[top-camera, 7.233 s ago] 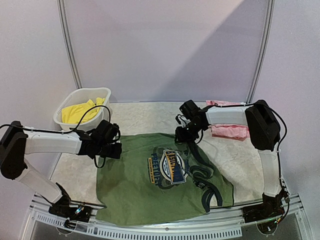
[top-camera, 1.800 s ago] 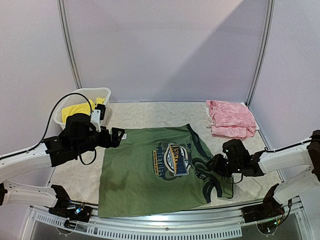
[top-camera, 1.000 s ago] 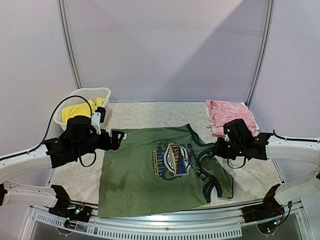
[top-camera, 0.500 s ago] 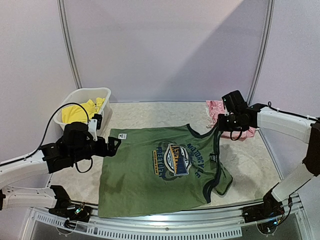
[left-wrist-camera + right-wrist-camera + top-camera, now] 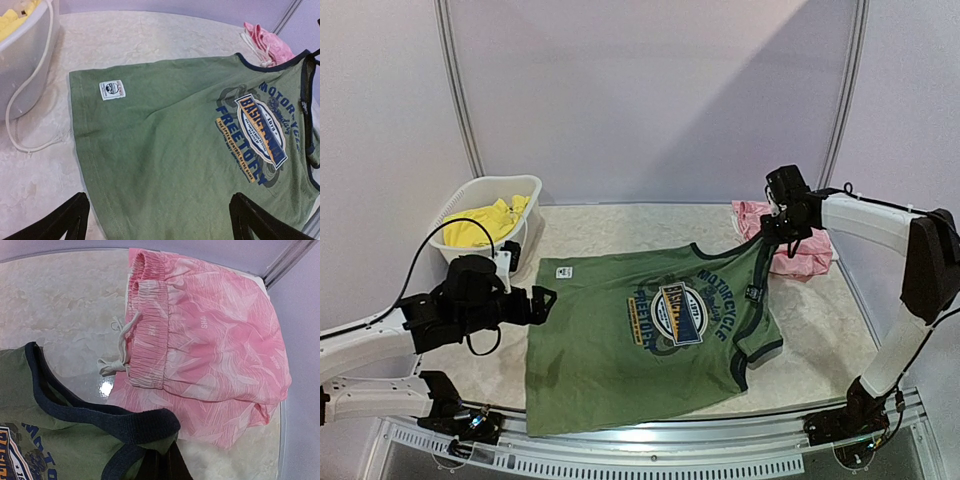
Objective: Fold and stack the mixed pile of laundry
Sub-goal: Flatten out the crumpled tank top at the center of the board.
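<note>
On the olive-green tank top (image 5: 165, 160), the round graphic (image 5: 260, 132) reads "MOTORCYCLE" and "FREE TO FLY"; the small white label (image 5: 112, 90) is illegible. The pink garment (image 5: 215, 345) carries faint white "SHA" lettering.

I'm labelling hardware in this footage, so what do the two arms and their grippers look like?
Both have white tubular links joined by bulky black housings, with thin black cables looping alongside. The left arm and right arm end in mostly black wrists. The left gripper and right gripper are black with slim dark fingers. No legible markings.
</note>
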Motion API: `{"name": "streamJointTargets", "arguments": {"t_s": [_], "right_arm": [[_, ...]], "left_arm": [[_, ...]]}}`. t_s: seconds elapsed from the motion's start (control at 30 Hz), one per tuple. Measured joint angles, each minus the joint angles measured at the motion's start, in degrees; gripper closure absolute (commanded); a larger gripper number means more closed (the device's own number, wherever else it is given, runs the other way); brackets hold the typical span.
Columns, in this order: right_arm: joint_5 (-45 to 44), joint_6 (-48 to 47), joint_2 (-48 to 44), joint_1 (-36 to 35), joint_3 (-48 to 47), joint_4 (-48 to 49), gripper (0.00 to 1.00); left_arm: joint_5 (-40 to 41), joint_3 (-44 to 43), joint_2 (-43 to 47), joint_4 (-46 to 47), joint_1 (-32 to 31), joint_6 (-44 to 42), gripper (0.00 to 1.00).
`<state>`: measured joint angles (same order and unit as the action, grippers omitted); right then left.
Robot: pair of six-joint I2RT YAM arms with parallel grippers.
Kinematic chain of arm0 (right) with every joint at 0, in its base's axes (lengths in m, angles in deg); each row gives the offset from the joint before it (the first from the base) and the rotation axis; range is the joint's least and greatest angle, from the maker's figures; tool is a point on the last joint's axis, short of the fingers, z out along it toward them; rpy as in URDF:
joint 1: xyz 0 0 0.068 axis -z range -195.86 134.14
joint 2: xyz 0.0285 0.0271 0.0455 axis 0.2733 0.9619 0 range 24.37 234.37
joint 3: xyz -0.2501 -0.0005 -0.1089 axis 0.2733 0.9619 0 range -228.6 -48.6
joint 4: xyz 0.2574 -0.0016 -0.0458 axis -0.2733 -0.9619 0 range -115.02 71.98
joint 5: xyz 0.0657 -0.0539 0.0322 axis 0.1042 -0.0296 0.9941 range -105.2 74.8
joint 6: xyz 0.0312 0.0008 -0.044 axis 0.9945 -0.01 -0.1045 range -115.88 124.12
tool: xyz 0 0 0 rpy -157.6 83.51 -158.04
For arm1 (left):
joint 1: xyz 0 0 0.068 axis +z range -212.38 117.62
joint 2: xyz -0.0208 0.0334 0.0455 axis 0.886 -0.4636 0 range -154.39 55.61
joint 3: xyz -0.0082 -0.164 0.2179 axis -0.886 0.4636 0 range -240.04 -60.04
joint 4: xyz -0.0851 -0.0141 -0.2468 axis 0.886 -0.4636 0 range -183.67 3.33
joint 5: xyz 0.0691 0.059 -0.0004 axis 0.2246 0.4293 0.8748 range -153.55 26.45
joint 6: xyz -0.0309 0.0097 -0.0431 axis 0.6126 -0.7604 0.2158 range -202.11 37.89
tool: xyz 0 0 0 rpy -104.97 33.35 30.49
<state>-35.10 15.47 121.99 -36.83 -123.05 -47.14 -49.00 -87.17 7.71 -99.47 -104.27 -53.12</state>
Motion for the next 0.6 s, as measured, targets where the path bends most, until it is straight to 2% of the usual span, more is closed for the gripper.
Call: {"name": "streamJointTargets", "arguments": {"t_s": [0.2, 0.27, 0.33, 0.43, 0.6], "right_arm": [[0.59, -3.37, 2.40, 0.22, -3.39, -0.35, 0.92], [0.00, -3.08, 5.31, 1.42, -5.79, -0.59, 0.79], [-1.44, -2.05, 7.28, 2.38, -7.54, -2.64, 0.57], [-3.08, 0.33, 10.49, 4.09, -10.36, -4.15, 0.31], [-3.63, 2.27, 11.10, 6.03, -11.06, -7.61, 0.25]], "left_arm": [[0.59, 2.16, -0.70, -2.67, 0.00, 2.60, 0.01], [0.59, 3.72, -1.64, -3.21, 0.00, 3.98, 0.01], [0.37, 4.46, -2.03, -3.43, -0.02, 4.87, 0.02], [-0.02, 5.03, -2.36, -3.93, -0.09, 5.79, 0.02], [0.02, 5.07, -2.36, -5.31, -0.50, 7.26, 0.03]]}}
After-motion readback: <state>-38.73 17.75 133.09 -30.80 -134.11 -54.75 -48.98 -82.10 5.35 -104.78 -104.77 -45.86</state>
